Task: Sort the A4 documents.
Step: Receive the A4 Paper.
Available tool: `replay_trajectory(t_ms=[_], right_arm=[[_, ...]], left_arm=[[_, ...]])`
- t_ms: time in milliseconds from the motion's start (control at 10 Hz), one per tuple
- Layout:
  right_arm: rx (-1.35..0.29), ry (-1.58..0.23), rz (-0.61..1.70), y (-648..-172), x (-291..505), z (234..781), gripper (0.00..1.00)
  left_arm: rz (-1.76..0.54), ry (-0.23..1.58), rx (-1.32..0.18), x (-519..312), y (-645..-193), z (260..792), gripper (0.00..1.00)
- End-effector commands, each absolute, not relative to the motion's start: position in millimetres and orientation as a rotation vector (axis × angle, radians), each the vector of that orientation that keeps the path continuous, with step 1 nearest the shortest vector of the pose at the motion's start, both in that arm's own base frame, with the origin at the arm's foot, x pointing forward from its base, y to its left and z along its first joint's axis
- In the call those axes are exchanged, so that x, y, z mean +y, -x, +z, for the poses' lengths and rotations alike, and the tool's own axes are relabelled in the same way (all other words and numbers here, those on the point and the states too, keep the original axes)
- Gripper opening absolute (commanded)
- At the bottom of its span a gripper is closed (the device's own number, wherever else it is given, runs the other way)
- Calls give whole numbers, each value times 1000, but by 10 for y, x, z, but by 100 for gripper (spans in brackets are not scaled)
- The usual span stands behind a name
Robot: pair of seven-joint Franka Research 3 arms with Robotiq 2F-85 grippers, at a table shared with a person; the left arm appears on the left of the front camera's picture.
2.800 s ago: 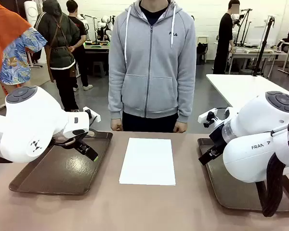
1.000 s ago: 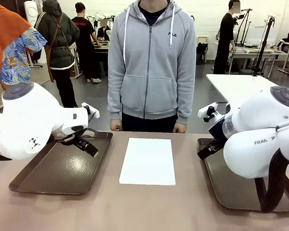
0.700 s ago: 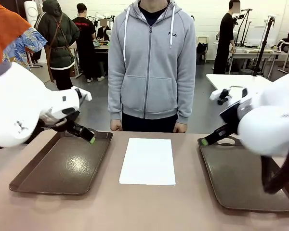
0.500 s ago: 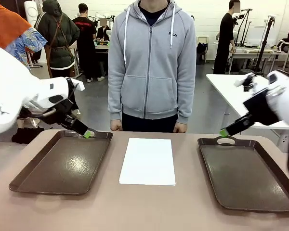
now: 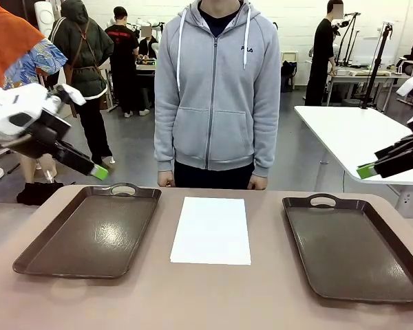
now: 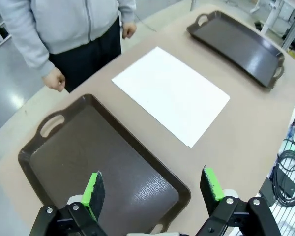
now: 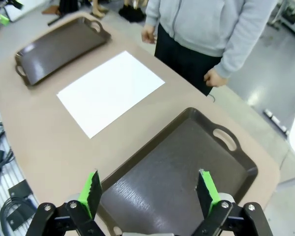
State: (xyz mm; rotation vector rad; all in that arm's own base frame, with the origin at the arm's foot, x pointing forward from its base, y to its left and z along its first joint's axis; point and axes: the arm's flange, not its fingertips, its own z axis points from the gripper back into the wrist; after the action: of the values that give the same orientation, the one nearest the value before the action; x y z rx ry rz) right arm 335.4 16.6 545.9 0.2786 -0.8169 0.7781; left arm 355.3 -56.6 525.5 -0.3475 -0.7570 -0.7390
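One white A4 document (image 5: 210, 230) lies flat on the tan table between two dark brown trays, in front of the person in the grey hoodie. It appears again as the sheet (image 6: 172, 93) in the left wrist view and as the sheet (image 7: 110, 91) in the right wrist view. My left gripper (image 5: 96, 170) hangs open, high above the left tray's far-left corner. My right gripper (image 5: 368, 170) is open too, raised beyond the right tray's far-right side. Both sets of green pads (image 6: 93, 192) (image 7: 205, 189) stand wide apart with nothing between them.
The left tray (image 5: 89, 230) and the right tray (image 5: 351, 247) are bare, seen from above as the tray (image 6: 98, 157) and the tray (image 7: 182, 167). The person's hands (image 5: 166, 180) hang at the far table edge. A white table (image 5: 351, 130) stands behind on the right.
Both arms have lifted up and swung outward, away from over the trays to the picture's sides. The sheet and trays have not moved.
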Motion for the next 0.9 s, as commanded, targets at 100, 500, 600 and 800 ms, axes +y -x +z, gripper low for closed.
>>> replay_trajectory(t_ms=[100,500,600,800], right_arm=[[-831,-327,769,-2995,86,5043,100],[-826,-374,722,-2964,-70,5005,100],[-826,-373,721,-2963,-73,5004,100],[-831,-371,712,-2947,-90,5006,100]], left_arm=[[-697,436,-796,-337,-3221,4931,100],[-696,410,-772,-369,-3160,4913,100],[-695,412,-771,-369,-3162,4911,100],[-700,419,-769,-371,-3165,4910,100]])
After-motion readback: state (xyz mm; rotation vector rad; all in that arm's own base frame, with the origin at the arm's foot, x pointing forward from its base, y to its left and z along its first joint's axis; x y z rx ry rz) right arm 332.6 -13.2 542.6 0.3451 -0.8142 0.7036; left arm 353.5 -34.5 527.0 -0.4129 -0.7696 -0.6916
